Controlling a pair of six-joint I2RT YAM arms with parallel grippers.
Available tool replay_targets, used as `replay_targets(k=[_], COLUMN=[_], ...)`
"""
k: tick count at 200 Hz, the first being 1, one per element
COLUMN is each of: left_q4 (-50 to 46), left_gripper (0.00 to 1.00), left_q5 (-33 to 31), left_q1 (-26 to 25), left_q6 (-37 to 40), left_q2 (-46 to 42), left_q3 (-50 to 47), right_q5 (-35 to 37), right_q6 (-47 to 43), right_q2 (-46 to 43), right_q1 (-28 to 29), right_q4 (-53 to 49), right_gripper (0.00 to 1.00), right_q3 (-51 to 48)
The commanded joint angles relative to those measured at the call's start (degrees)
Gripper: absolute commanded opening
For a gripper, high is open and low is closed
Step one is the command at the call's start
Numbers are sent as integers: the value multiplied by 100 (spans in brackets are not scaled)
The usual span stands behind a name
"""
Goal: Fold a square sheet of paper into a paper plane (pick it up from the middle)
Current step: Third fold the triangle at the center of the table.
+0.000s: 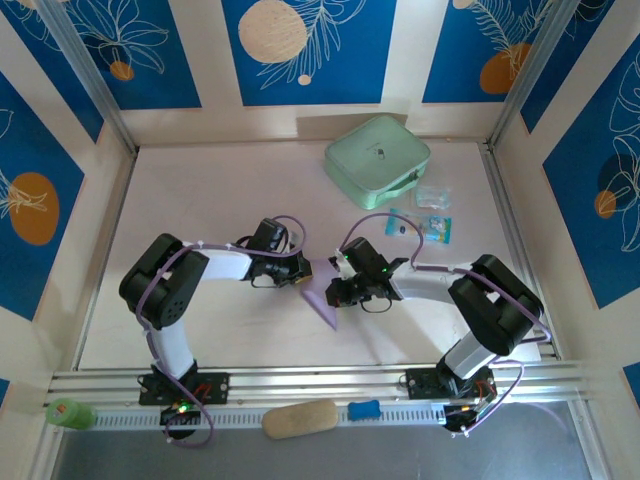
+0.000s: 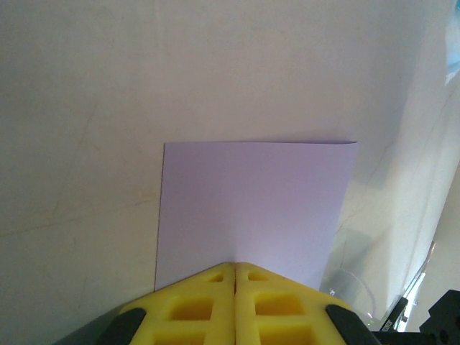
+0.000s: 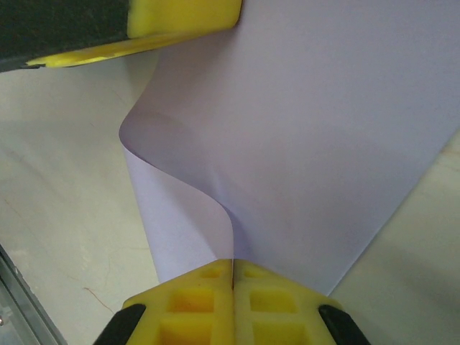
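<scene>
Two hands hold one sheet of paper (image 1: 323,300) at the centre of the top view, over the pale tabletop (image 1: 200,190). It is a plain lavender square. In the left wrist view the sheet (image 2: 251,208) lies flat, and in the right wrist view its left side (image 3: 180,201) rolls into a soft S-curl. The left hand (image 1: 301,276) rests closed on top of the sheet, and the right hand (image 1: 336,291) is clamped on one edge. From above, both wrists cover much of the paper. A mint-green case (image 1: 377,160) and small blue packets (image 1: 421,222) sit well apart, toward the upper right. The exposed purple wedge runs from upper left to lower right, its corner aimed at the frame's bottom edge.
</scene>
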Motion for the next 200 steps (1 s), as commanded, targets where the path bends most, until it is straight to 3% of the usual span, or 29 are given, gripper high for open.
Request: replay_targets(k=[1,200], left_q4=[-460,-382], left_gripper=[6,6], left_q5=[-192,-170], left_q1=[-25,-25], left_q6=[38,-7], left_q2=[-25,15], left_q3=[-29,-46], right_q5=[118,212], right_q6=[16,50], right_q2=[51,192], right_q1=[-19,-8], right_q4=[-139,-252], right_gripper=[3,3], right_q3=[79,184])
